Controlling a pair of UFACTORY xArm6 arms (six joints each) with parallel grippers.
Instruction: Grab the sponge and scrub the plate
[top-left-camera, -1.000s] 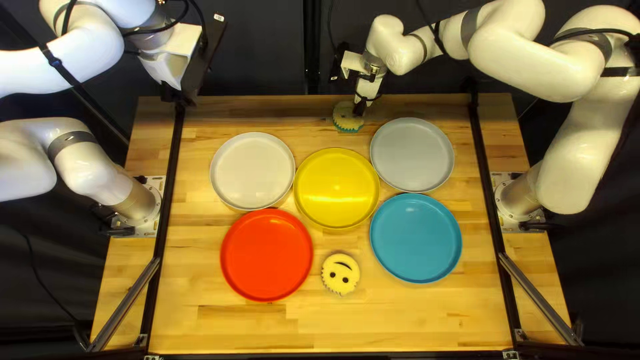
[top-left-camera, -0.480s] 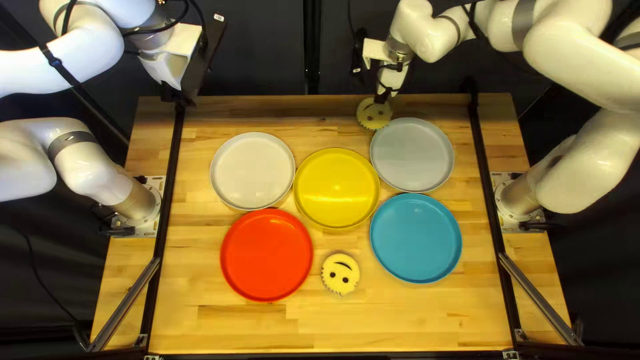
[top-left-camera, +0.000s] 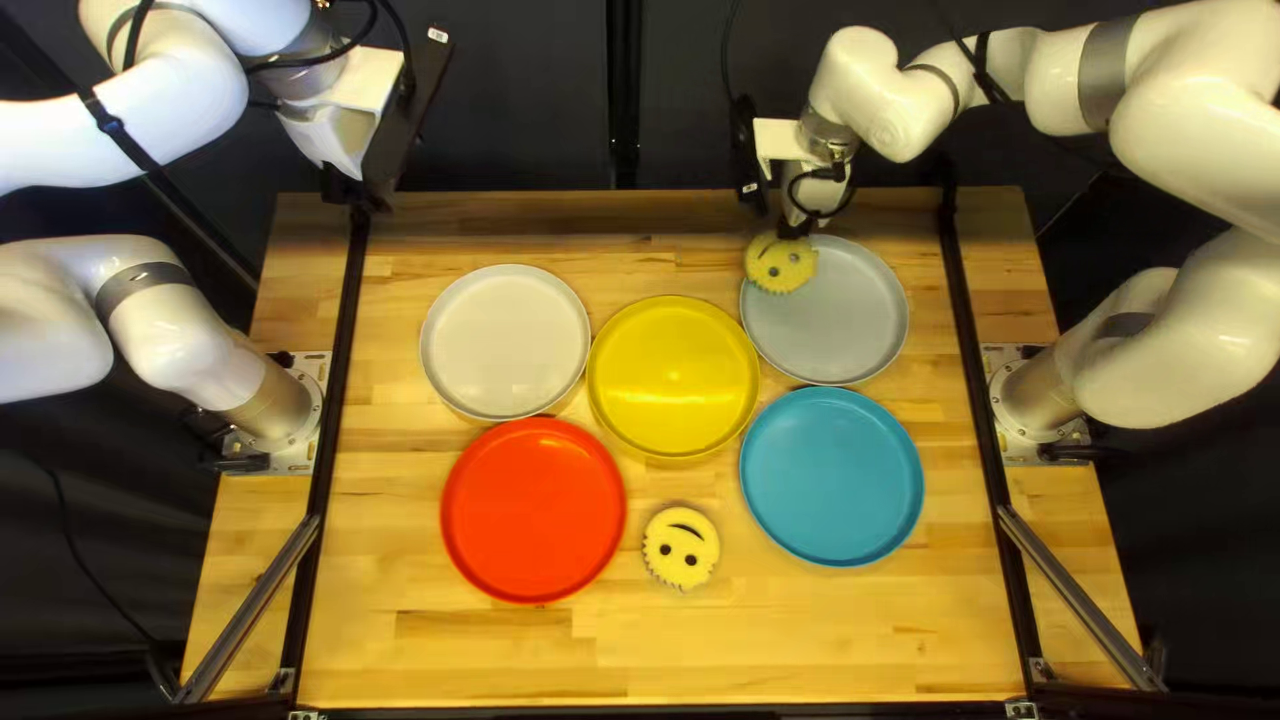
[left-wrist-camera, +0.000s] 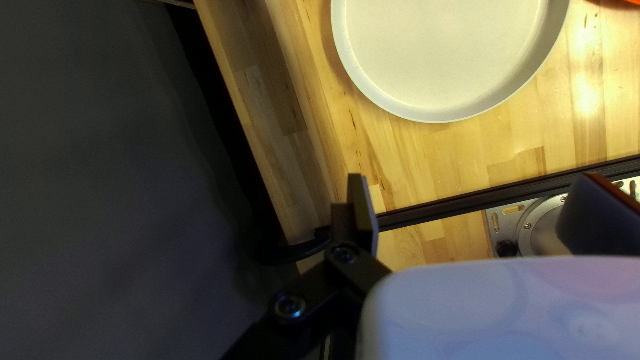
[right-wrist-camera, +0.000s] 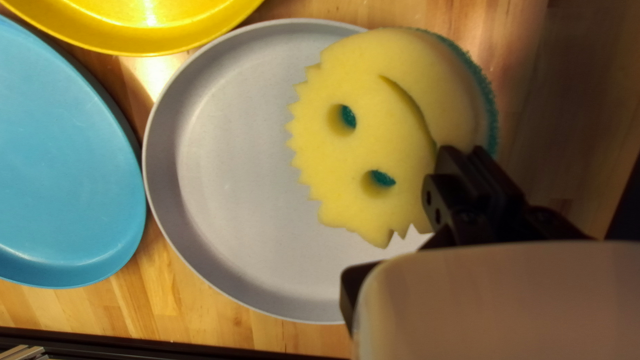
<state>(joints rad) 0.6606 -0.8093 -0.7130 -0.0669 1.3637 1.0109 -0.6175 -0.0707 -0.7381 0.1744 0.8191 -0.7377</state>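
Right wrist view alone shows the sponge [right-wrist-camera: 363, 150] green-backed.

Top left view: a camera above the near edge of the table [top-left-camera: 440, 654], slanting down toward the far edge and dark curtain [top-left-camera: 534, 94] — the most distant and widest view. Left wrist view: from the left arm [top-left-camera: 187, 320], above the far left corner, facing downward and nearer the surface. Right wrist view: from the right arm [top-left-camera: 1040, 80], near the far edge, looking down closely on the grey plate [top-left-camera: 840, 314]. The top left view shares the white plate [top-left-camera: 507, 342] with the left wrist view, and the grey plate, yellow plate [top-left-camera: 674, 376] and blue plate [top-left-camera: 832, 476] with the right.
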